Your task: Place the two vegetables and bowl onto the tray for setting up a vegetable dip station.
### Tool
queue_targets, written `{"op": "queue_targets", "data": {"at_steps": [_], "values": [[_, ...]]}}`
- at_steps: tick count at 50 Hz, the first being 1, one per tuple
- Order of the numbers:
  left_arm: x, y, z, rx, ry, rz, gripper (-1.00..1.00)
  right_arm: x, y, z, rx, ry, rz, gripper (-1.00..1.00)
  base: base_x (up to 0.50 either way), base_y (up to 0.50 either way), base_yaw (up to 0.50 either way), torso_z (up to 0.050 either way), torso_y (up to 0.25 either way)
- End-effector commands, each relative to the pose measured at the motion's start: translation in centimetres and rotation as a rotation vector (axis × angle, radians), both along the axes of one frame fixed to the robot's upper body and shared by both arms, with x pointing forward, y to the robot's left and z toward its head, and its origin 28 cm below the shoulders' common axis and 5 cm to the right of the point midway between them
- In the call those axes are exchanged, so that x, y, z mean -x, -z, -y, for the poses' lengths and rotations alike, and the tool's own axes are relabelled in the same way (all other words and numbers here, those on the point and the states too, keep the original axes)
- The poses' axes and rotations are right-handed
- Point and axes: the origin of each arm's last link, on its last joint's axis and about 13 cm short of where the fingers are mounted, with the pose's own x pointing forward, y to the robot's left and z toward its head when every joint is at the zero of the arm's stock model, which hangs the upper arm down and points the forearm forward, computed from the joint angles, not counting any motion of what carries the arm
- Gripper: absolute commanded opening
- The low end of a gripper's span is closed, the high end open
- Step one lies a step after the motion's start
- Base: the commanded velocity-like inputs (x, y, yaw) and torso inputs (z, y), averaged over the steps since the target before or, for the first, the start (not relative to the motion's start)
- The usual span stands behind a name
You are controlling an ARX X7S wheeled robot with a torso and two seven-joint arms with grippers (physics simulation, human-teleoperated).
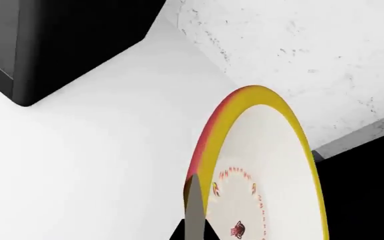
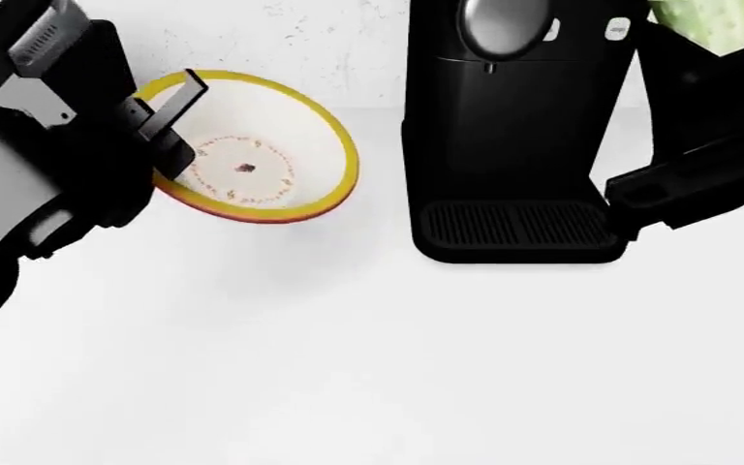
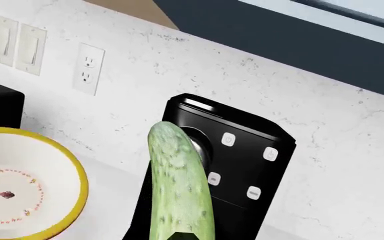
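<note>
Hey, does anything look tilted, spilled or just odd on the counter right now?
Yes: the wide yellow-rimmed bowl is held tilted above the white counter, its white inside facing forward, with the left gripper at its rim. The bumpy green cucumber is held aloft beside the black coffee machine. Nothing looks spilled.

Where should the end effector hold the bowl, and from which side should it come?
At the thin yellow rim of the bowl, one finger inside and one outside, coming from the robot's left where the left end effector is; the coffee machine blocks the right side.
</note>
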Motion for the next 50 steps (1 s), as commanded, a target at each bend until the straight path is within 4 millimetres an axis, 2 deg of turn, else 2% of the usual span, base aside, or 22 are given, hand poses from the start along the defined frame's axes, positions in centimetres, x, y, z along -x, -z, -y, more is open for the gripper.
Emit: {"op": "queue_targets", "data": {"at_steps": [1,7,14,24,27,29,50], "values": [[3.0,-4.4,-0.3,0.002,0.008,0.161,-1.0,-0.1,-0.1,0.1,0.005,0.014,0.024,-1.0,0.0,0.0,0.0,0.0,0.0],[4.8,-6.5,-0.4,-0.018,0.008,0.258,-1.0,0.1,-0.3,-0.2,0.022,0.023,0.011,-1.0,-0.32,0.02,0.0,0.0,0.0],[6.3,-7.8,-0.5,-0.033,0.015,0.334,-1.0,-0.1,-0.2,-0.3,0.031,0.033,0.012,-1.0,-0.5,0.0,0.0,0.0,0.0],[6.8,-8.7,-0.6,-0.034,0.018,0.375,-1.0,-0.3,-0.6,-0.1,-0.019,0.04,0.066,-1.0,-0.5,0.0,0.0,0.0,0.0],[7.0,-9.1,-0.7,-0.043,0.006,0.391,-1.0,-0.3,-0.9,0.1,-0.061,0.06,0.093,-1.0,0.0,0.0,0.0,0.0,0.0],[7.2,-9.2,-0.8,-0.047,0.0,0.401,-1.0,-0.3,-0.7,0.4,0.012,0.099,0.088,-1.0,0.0,0.0,0.0,0.0,0.0],[7.9,-9.8,-0.6,-0.057,0.007,0.435,-1.0,-0.4,-0.6,0.2,0.051,0.098,0.091,-1.0,0.0,0.5,0.0,0.0,0.0]]}}
